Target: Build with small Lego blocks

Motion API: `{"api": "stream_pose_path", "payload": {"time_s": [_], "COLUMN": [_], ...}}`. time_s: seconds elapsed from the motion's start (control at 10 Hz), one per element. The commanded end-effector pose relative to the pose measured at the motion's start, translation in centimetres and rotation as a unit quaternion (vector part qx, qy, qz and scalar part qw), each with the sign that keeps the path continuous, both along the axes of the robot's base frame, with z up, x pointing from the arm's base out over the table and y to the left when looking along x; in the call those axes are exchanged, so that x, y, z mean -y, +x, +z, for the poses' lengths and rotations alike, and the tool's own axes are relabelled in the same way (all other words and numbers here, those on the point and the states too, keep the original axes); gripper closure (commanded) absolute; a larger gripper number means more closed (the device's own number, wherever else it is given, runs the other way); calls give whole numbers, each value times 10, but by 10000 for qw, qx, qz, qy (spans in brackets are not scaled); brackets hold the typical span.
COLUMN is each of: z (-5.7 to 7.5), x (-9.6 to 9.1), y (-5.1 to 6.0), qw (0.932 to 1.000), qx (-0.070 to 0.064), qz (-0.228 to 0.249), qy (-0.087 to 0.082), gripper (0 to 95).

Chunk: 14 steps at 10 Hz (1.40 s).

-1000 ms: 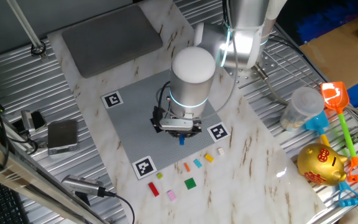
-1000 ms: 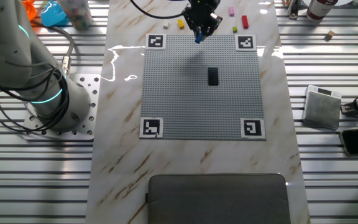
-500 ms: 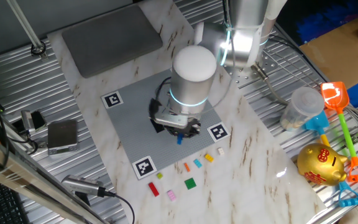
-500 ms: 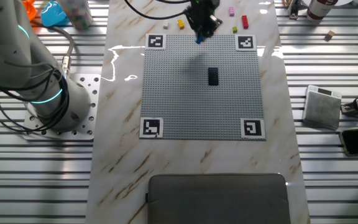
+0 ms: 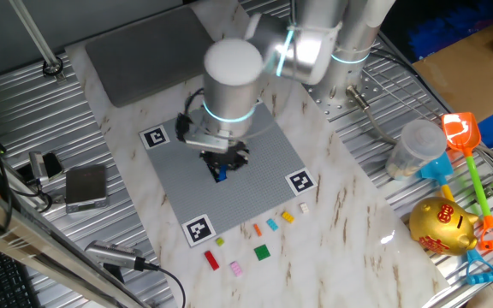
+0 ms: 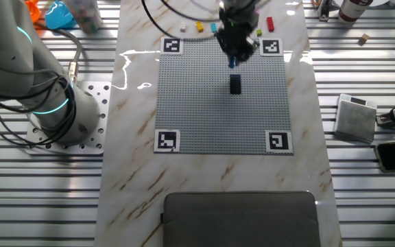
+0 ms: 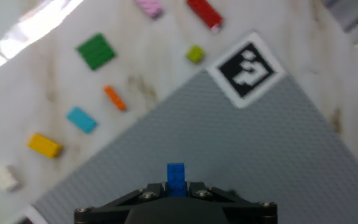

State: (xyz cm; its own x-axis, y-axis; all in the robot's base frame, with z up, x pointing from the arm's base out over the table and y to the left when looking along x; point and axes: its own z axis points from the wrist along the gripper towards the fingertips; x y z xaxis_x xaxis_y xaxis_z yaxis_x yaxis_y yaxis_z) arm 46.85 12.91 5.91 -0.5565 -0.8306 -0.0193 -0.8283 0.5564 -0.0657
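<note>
Fingers [image 7: 176,186] grip blue brick [image 7: 176,177] above grey plate [image 7: 278,143].

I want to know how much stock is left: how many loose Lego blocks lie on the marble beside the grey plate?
8, all off the plate's edge: green, orange, light blue, yellow, white, olive, red, pink. The pink one is cut off.

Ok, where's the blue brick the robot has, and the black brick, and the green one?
blue brick [image 7: 176,177]: hand view, on its studded top, just ahead of the fingers.
black brick [image 6: 235,84]: the other fixed view, on its middle, on the grey plate.
green brick [image 7: 96,51]: hand view, on its flat middle, on the marble.
</note>
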Motion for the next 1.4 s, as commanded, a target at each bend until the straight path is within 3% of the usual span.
{"api": "stream_pose_path", "payload": {"time_s": [0.1,0.7,1.1,1.4], "z": [1,0,-1,-8], "x": [8,0,1,16], "y": [-4,-5,-3,9], "qw": [10000,9969,9730,9601], "qx": [-23,6,209,247], "qz": [-38,-789,-2292,-2773], "qy": [13,37,163,252], "gripper": [950,950,950,950]}}
